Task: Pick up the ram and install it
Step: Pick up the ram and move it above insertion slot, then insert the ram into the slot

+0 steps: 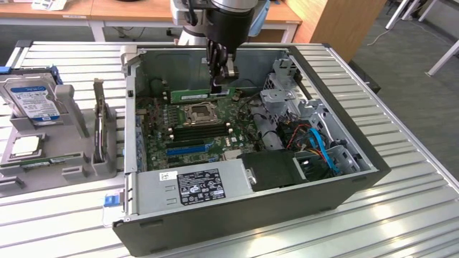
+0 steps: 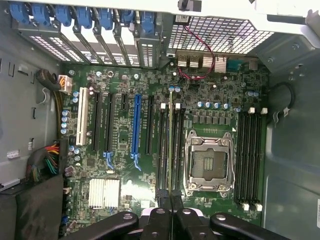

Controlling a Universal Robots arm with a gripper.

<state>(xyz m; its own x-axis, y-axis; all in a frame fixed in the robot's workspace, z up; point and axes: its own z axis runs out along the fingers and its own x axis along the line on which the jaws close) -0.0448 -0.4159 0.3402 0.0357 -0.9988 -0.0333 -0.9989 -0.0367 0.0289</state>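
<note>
Grey metal of the power supply (image 1: pixel 201 185) lies nearest in the open computer case (image 1: pixel 337 177), on the camera side of the CPU socket (image 1: pixel 201 113). Between it and the socket run a blue expansion slot (image 1: pixel 188 149) and one bank of black memory slots (image 1: pixel 201 130), which look empty. Above that bank, the gripper (image 1: pixel 222 86) reaches down into the case, its jaws drawn narrow on the top edge of the ram (image 1: pixel 193 97). The stick stands upright on its long edge, parallel to the socket's far side. The wrist view shows it edge-on, lined up with the near slot bank beside the socket. By my reading, the pick-up is done and the ram is at its bank. I cannot tell whether it is touching the slot or pressed home, so seating looks unfinished.
</note>
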